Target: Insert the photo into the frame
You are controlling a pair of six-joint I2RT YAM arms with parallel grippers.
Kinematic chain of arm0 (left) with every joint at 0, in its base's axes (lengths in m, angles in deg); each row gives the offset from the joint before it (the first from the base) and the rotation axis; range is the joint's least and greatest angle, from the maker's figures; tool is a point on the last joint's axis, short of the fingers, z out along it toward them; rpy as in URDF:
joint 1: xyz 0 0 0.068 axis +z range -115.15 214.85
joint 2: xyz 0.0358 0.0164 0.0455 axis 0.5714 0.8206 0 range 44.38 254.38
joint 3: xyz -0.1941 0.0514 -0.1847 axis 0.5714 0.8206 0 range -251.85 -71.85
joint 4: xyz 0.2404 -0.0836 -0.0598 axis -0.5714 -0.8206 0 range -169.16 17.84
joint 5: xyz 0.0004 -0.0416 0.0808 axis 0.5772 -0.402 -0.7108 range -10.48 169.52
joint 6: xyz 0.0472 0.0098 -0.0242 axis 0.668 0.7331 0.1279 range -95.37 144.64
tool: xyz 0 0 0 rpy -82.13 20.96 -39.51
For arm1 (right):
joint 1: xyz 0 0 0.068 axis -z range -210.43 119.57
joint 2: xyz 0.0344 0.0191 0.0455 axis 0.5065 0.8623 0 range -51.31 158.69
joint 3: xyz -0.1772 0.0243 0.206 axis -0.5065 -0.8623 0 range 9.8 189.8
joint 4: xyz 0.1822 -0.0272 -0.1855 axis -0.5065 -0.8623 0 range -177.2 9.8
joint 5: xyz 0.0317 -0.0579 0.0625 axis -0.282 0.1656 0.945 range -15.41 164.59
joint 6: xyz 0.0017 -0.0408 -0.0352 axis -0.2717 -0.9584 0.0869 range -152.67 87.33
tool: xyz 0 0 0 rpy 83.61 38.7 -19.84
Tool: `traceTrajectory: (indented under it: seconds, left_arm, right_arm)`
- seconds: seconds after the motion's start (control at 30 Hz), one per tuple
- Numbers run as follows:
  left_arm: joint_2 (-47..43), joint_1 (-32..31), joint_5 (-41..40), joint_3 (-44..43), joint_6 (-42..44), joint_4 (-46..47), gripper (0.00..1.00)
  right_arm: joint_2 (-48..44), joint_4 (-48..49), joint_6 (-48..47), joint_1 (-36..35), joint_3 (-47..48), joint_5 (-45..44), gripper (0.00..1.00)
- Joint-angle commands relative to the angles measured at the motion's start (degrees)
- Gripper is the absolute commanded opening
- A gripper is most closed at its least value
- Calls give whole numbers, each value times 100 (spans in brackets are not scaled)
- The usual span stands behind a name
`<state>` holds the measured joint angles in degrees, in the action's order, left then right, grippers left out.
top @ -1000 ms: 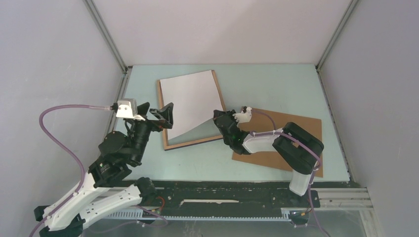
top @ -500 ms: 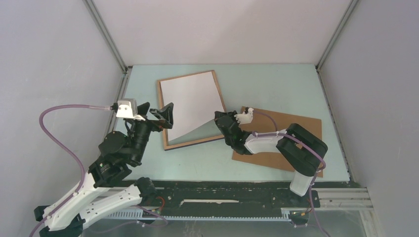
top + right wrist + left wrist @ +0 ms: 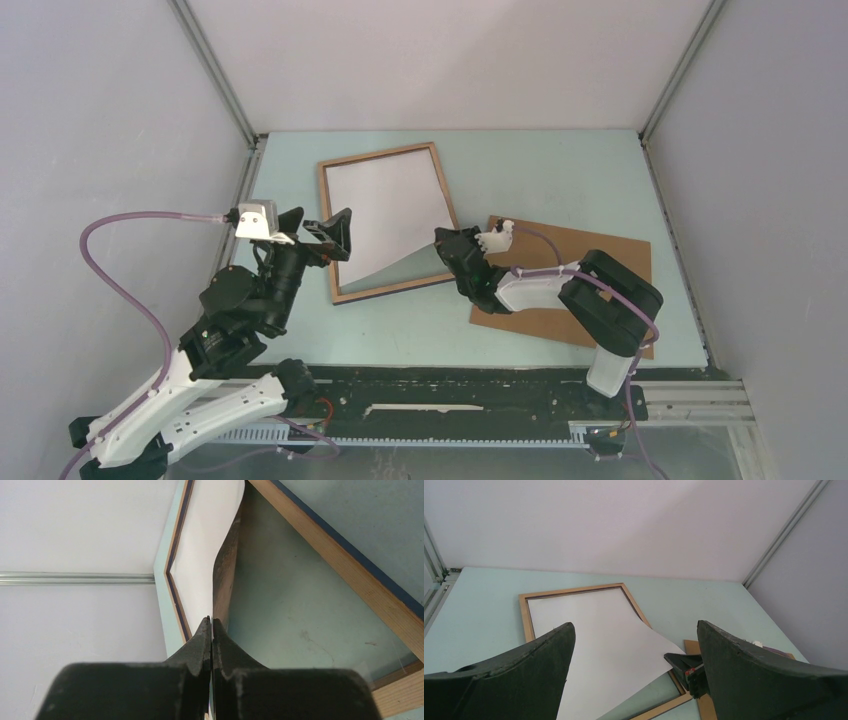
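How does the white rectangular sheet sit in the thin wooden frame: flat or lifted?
Partly lifted: white sheet lies in the wooden frame, but one corner curls over its rail, pinched in the shut right gripper.

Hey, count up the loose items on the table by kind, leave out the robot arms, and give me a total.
Picture frame: 1
Photo, white side up: 1
Brown board: 1
Total: 3
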<state>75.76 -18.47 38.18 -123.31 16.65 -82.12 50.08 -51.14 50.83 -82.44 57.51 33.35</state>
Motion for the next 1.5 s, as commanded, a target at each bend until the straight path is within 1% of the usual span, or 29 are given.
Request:
traceTrajectory:
  seconds: [0.0, 0.2, 0.27, 0.33, 0.37, 0.4, 0.43, 0.5, 0.57, 0.6, 0.73, 0.8, 0.9, 0.93, 1.0, 1.07, 1.13, 1.2, 1.33, 1.47]
  left_arm:
    - [51, 43, 49, 75, 25, 152, 100]
    - [63, 45, 47, 76, 25, 152, 100]
    - [75, 45, 56, 75, 25, 152, 99]
    - [94, 49, 54, 75, 25, 152, 99]
    - [100, 50, 56, 79, 25, 152, 100]
    - [99, 50, 56, 75, 25, 150, 100]
    - [111, 50, 56, 75, 25, 152, 100]
    - [114, 47, 58, 76, 25, 152, 100]
    - [115, 48, 50, 75, 25, 156, 99]
    - [108, 50, 48, 80, 25, 148, 99]
    - [117, 49, 83, 84, -8, 150, 100]
    - [139, 50, 106, 84, -10, 144, 99]
    - [173, 46, 84, 84, -10, 143, 99]
    - [180, 43, 68, 84, -14, 145, 99]
    - [202, 50, 56, 84, -10, 145, 99]
    - [243, 45, 64, 75, -10, 128, 99]
    - [291, 50, 69, 67, -18, 117, 99]
    - [365, 44, 77, 67, -25, 93, 99]
    - [572, 49, 164, 31, -105, 2, 100]
    - [969, 45, 632, -38, 108, -65, 100]
  right_arm:
    - [129, 318, 26, 82, -7, -142, 0]
    - [275, 438, 11, 154, -7, -40, 4]
    - [274, 405, 10, 159, -7, 9, 9]
    - [237, 376, -96, 178, -8, 80, 26]
    - [205, 271, -113, 185, 6, 107, 37]
    - [159, 39, -92, 190, 68, 124, 49]
    - [102, -331, -63, 199, 169, 150, 55]
    - [-2, -1059, -110, 212, 402, 209, 70]
    - [-90, -1877, -137, 243, 646, 321, 81]
    - [-121, -2173, -171, 278, 723, 439, 85]
    - [-322, -2767, -553, 408, 771, 1098, 92]
    - [-479, -3258, -797, 502, 783, 1425, 93]
    - [-819, -3905, -1466, 581, 763, 1704, 94]
    - [-988, -4073, -1848, 598, 740, 1740, 93]
    - [-1297, -4157, -2623, 673, 657, 2048, 92]
    - [-1692, -4440, -3063, 781, 545, 2282, 94]
    - [-2002, -4429, -3630, 902, 391, 2691, 94]
    - [-2229, -4544, -4027, 999, 274, 2873, 94]
    - [-2415, -4788, -4317, 1336, 144, 3149, 94]
    - [-2571, -4875, -4644, 1685, 16, 3435, 96]
